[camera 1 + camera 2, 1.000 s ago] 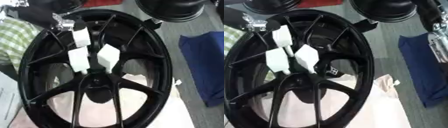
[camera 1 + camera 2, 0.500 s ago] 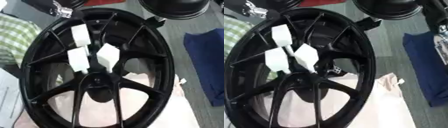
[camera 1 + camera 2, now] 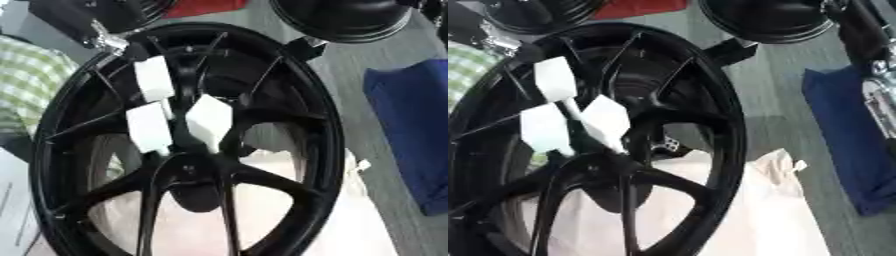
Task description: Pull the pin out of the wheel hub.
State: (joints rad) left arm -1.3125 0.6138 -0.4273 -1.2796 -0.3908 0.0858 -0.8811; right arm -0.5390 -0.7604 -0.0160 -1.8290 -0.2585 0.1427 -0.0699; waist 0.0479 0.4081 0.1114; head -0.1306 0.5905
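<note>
We see the black wheel (image 3: pixel 262 125) fill both views, its hub (image 3: pixel 194 172) low at centre under three white blocks (image 3: pixel 210 120). We cannot pick out the pin. Only the right eye view shows our right arm (image 3: pixel 878 95) over the blue cloth (image 3: pixel 842 130); its fingers we cannot tell.

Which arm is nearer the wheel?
Left. The left arm is at the upper-left rim of the wheel; the right arm is off right, over the blue cloth, apart from it.
</note>
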